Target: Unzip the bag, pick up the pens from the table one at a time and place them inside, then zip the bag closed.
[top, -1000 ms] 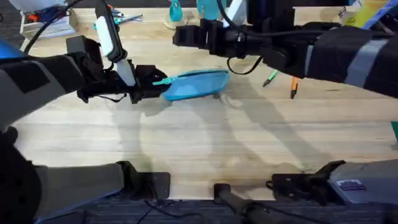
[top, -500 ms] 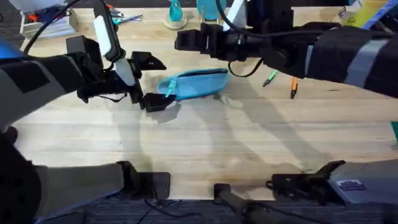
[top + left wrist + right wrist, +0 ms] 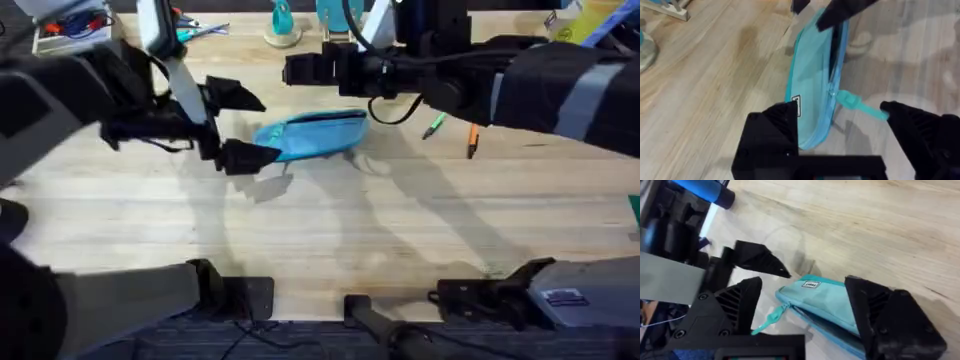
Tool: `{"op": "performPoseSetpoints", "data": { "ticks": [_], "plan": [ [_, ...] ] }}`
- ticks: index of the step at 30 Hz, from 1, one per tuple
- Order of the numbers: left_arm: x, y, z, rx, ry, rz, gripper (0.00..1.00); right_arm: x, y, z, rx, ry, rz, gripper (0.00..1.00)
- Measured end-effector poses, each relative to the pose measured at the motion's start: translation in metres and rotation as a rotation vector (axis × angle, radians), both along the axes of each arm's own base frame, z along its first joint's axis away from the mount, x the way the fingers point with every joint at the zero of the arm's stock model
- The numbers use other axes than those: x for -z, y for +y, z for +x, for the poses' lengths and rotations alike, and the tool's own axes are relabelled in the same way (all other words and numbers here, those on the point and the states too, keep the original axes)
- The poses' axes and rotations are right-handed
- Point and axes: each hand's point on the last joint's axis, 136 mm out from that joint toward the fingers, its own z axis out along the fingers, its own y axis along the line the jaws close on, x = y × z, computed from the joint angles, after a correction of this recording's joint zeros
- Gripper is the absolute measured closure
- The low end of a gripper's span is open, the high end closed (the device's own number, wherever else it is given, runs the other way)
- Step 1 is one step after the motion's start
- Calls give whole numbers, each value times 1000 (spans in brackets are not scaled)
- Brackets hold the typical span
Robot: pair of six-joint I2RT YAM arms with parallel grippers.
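— The light blue soft fabric pouch (image 3: 312, 136) lies on my pale plank worktop (image 3: 330, 230), long side across, toward the far half. Its teal zipper pull (image 3: 858, 105) sticks out loose at the end nearest my left tool.

— And the left tool?

— My left tool (image 3: 238, 125) sits at that end with its black fingers spread wide, one beside the pouch's tip, the other farther back; nothing is between them. From its wrist camera the pull lies in the gap, its free end reaching the right-hand finger.

— The right one?

— My right tool (image 3: 805, 311) hovers over the pouch, fingers spread to either side of it, pinching nothing.

— The pens?

— The thin light green pen (image 3: 434, 124) and the thin orange pen (image 3: 473, 140) lie near each other on the worktop, to the right of the pouch.
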Motion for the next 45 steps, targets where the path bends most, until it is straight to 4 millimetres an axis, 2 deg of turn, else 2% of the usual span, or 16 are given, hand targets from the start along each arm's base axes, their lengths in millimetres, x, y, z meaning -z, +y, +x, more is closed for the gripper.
{"op": "performPoseSetpoints", "data": {
  "ticks": [5, 10, 15, 21, 26, 30, 37, 40, 45],
  "plan": [
    [-30, 3, -9, -5, 26, 57, 6, 1, -2, 2, 8, -6, -8, 6],
    [-44, 11, -19, -38, 75, 145, 6, 1, -2, 2, 10, -9, -11, 6],
    [-56, 23, -18, -170, 139, 204, 6, 1, -6, 5, 18, -10, -11, 6],
    [-73, 29, -27, -361, 220, 196, 6, 1, -13, 11, 38, -10, -12, 6],
    [-85, 29, -40, -490, 289, 162, 4, 1, -14, 12, 46, -12, -15, 6],
    [-93, 18, -52, -496, 287, 157, 4, 1, -14, 12, 46, -12, -15, 6],
    [-97, 10, -58, -487, 267, 179, 5, 1, -15, 12, 25, -40, -35, 6],
    [-95, 12, -58, -497, 274, 186, 5, -7, -16, 10, -1, -92, -55, 6],
    [-93, 13, -57, -501, 288, 191, 5, -17, -30, -6, -55, -95, -151, 6]
  ]
}}
